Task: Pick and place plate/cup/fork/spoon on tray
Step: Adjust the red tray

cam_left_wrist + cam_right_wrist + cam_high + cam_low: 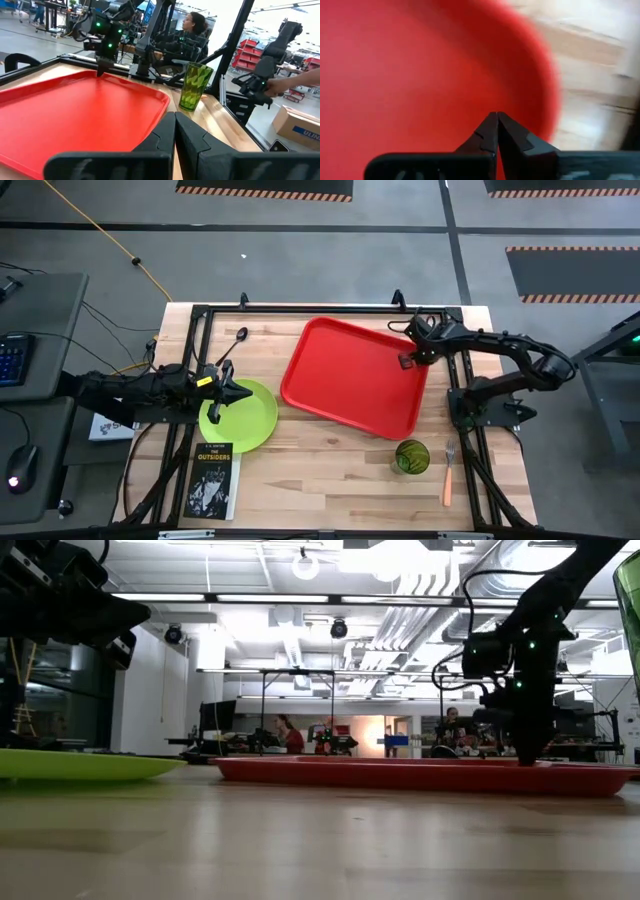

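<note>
The red tray (355,375) lies askew on the table's middle. My right gripper (407,362) is shut and points down into the tray near its far right corner (535,75). The lime-green plate (250,420) lies flat to the tray's left. My left gripper (240,393) is shut and hangs level above the plate, clear of it in the low view (135,615). The dark spoon (235,345) lies on the table beyond the plate. The green cup (411,456) stands upright near the front right, with the orange-handled fork (448,475) lying beside it. My right gripper's shut fingertips (527,755) reach down behind the tray's near rim (520,778) at its far right corner, coming from above. The rim hides the tips, so I cannot tell whether they touch the tray's floor.
A black book (213,478) lies at the front left, just nearer than the plate. Black frame rails (300,310) run along the table's far and side edges. Bare wood (320,480) lies in front of the tray. People sit in the room behind (290,732).
</note>
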`<action>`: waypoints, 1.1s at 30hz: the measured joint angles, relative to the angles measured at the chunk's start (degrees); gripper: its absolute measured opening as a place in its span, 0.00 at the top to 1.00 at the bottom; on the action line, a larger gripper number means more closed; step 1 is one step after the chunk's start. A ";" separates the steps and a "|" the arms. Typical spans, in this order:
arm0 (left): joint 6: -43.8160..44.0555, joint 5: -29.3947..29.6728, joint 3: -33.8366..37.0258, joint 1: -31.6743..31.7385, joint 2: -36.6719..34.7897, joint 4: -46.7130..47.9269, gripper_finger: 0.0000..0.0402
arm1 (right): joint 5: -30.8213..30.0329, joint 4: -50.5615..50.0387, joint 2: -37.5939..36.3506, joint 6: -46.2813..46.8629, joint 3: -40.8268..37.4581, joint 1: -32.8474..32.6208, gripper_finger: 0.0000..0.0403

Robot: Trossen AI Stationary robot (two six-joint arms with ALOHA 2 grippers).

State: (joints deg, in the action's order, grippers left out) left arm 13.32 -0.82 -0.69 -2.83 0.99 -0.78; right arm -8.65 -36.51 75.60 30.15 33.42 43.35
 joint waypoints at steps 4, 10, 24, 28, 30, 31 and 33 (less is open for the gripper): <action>0.00 -0.02 0.00 -0.02 0.02 0.00 1.00 | -5.45 3.79 2.42 1.11 -0.10 1.47 1.00; 0.02 0.00 0.00 -0.02 0.00 0.00 1.00 | -9.03 13.91 9.50 3.04 0.18 4.06 1.00; 0.02 0.00 0.00 -0.02 0.01 -0.01 1.00 | -15.56 25.95 11.62 26.65 -0.25 4.30 1.00; 0.00 -0.02 0.00 0.00 0.02 0.00 1.00 | -18.35 29.45 11.69 33.93 -0.32 4.63 1.00; 0.00 0.00 0.00 -0.01 0.00 -0.01 1.00 | -19.16 30.78 11.81 37.12 -0.32 5.09 1.00; 0.00 0.00 0.00 -0.01 0.01 -0.02 1.00 | -20.04 31.52 11.93 38.71 -0.32 5.19 1.00; 0.02 -0.02 0.00 -0.02 0.00 0.00 1.00 | -21.09 32.18 11.95 40.59 -0.32 5.34 1.00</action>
State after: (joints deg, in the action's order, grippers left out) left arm 13.34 -0.84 -0.69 -2.85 1.00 -0.78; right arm -29.74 -4.34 87.55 70.74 33.10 48.69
